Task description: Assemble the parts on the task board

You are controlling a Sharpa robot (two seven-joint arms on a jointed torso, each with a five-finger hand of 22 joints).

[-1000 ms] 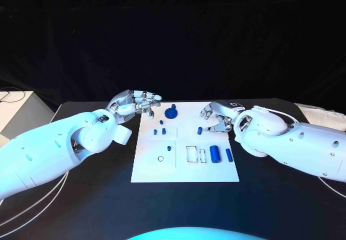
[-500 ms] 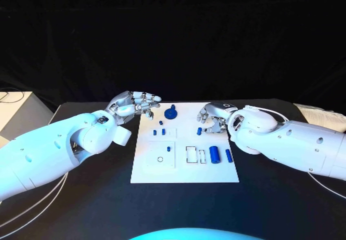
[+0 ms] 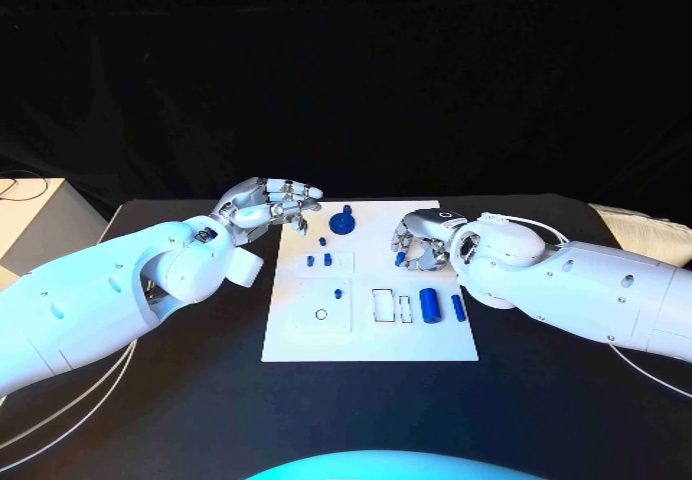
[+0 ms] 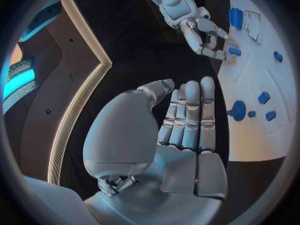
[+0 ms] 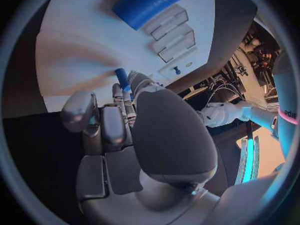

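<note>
Board point(image 3: 368, 345) lies mid-table with blue parts on it. Right hand point(image 3: 421, 242) has slid inward over its right side, fingers now around a small blue peg point(image 3: 400, 259); actual grasp unclear. Left hand point(image 3: 271, 205) stays released beside the far-left corner.

I see a black table point(image 3: 173, 420) across the lower frame, with a black curtain point(image 3: 346, 90) filling the upper half. At the left edge stands a pale cabinet point(image 3: 32, 215), bathed in warm whitish light.
</note>
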